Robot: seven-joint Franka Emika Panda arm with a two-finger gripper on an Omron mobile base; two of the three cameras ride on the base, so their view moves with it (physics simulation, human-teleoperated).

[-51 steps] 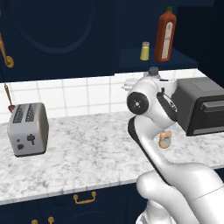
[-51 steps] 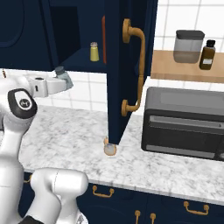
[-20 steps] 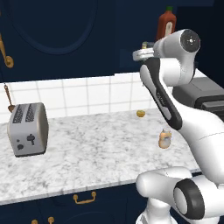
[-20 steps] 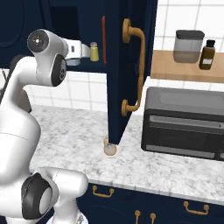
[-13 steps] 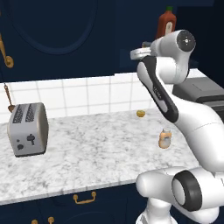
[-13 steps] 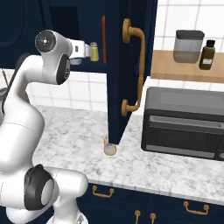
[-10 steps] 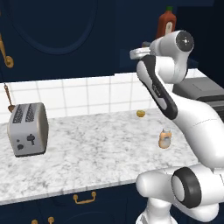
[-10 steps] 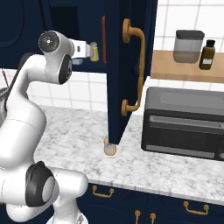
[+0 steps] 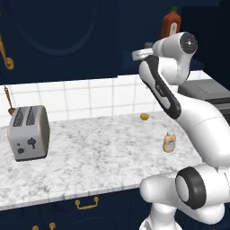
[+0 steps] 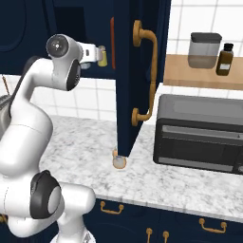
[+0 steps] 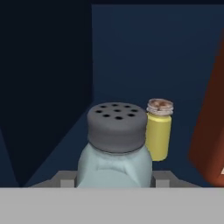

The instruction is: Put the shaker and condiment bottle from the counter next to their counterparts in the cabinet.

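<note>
1 shaker gripped, beside yellow shaker

A home kitchen is shown; a marble counter, white tiled wall and navy cabinets are seen. A toaster and a countertop oven are set out.

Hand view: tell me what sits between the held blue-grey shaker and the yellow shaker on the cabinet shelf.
Nothing. In the hand view the shaker, held in the gripper, has bare navy cabinet shelf between it and the yellow shaker just behind, to its right.

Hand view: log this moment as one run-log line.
end effector: shut on shaker | place: inside cabinet | beside: yellow shaker | condiment bottle: on counter
</note>
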